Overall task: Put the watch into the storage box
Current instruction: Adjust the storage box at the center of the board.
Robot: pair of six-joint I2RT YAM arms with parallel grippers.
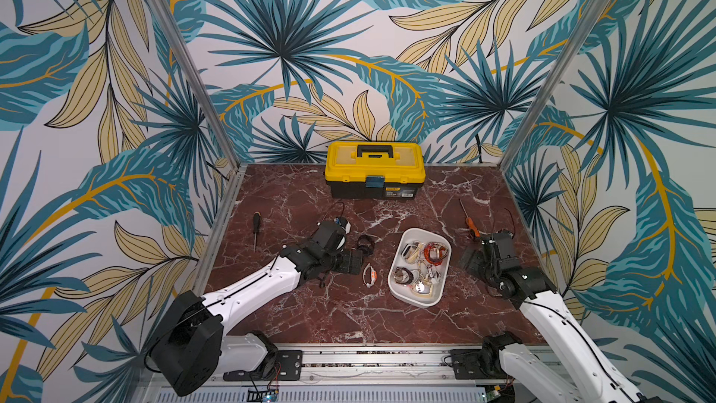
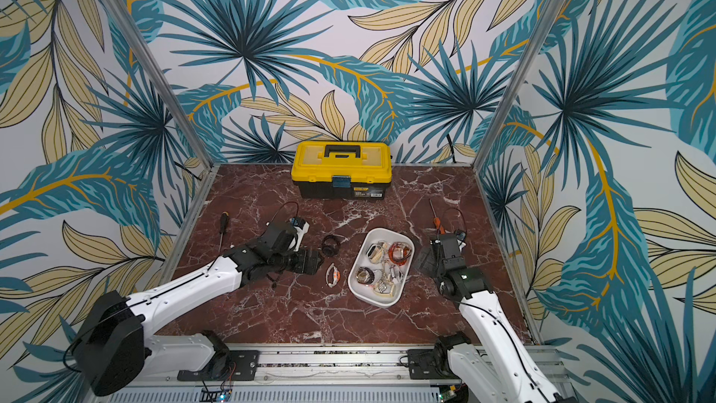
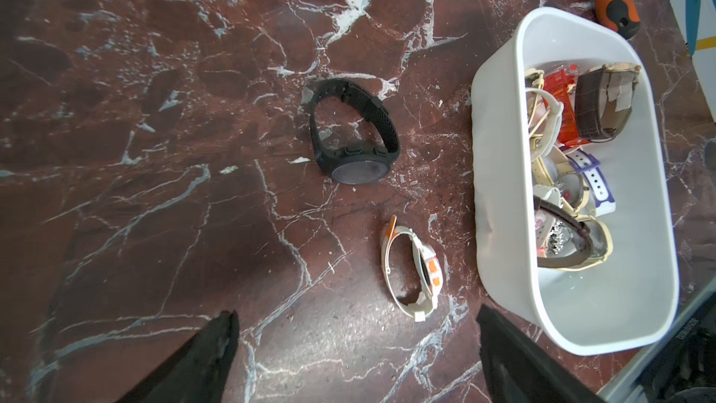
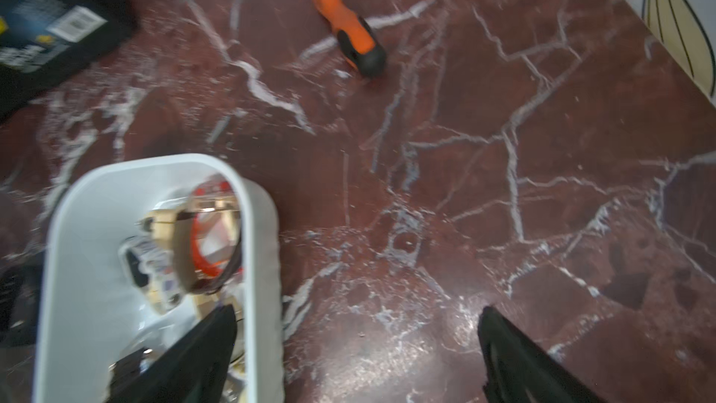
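Note:
Two watches lie loose on the marble table: a black watch (image 1: 364,244) (image 2: 331,244) (image 3: 354,137) and a white-and-orange watch (image 1: 369,275) (image 2: 332,275) (image 3: 414,269). Right of them, in both top views, sits the white storage box (image 1: 414,301) (image 2: 374,300) (image 3: 499,188) (image 4: 257,234) with several watches inside. My left gripper (image 1: 357,261) (image 2: 312,261) (image 3: 356,315) is open and empty, just left of the two loose watches. My right gripper (image 1: 469,259) (image 2: 424,259) (image 4: 357,311) is open and holds nothing. It hovers at the box's right rim, one finger over the inside.
A yellow-lidded black toolbox (image 1: 374,168) (image 2: 341,168) (image 4: 50,25) stands at the back. A black screwdriver (image 1: 255,226) (image 2: 223,222) lies at the left edge. An orange screwdriver (image 1: 469,222) (image 2: 437,222) (image 3: 612,1) (image 4: 348,32) lies beyond the right gripper. Patterned walls enclose three sides.

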